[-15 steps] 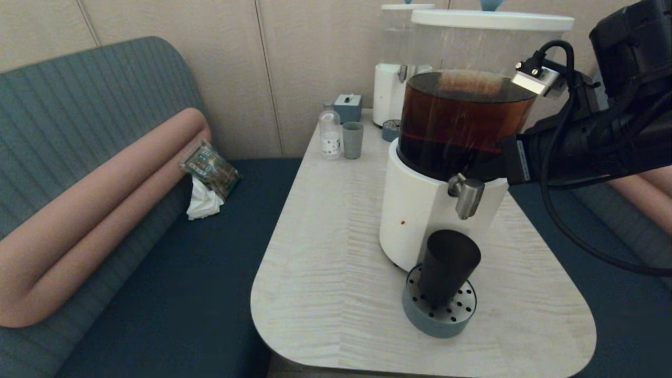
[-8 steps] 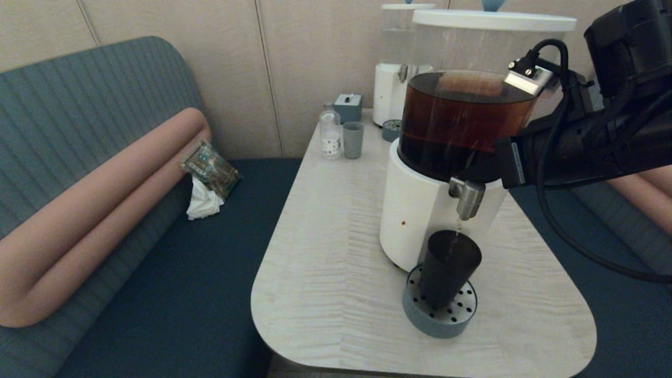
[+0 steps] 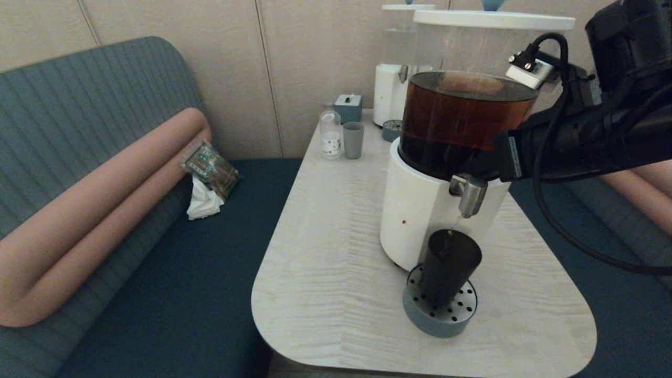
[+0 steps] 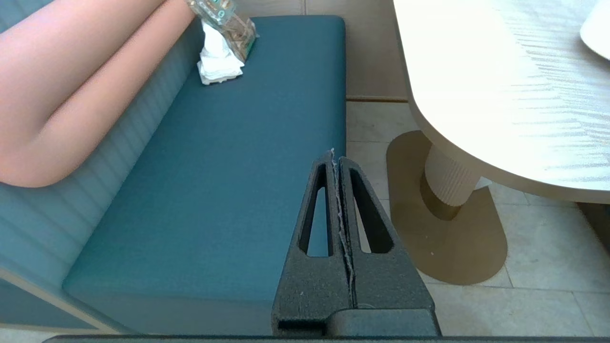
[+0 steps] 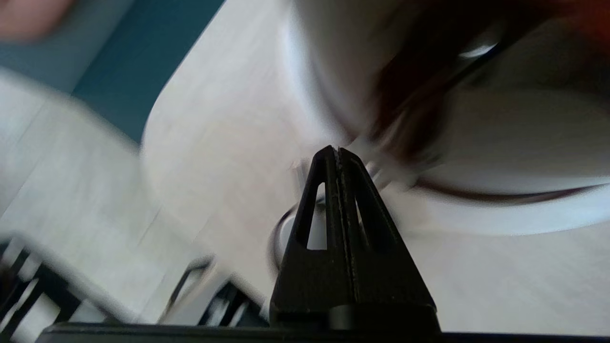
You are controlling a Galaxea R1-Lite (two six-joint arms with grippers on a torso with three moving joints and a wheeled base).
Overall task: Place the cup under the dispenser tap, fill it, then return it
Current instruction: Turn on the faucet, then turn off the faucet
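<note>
The right gripper [image 5: 337, 151] has its fingers pressed together, right of center frame beside the dispenser tap [image 3: 469, 194]. Lower right, the cup [image 3: 449, 268] stands on the drip tray [image 3: 438, 320] under it. The left gripper [image 4: 333, 155] has its fingers pressed together over the bench.

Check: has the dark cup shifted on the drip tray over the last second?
No. The dark cup stands at the same spot on the perforated drip tray, directly below the steel tap, as in both earlier head views.
</note>
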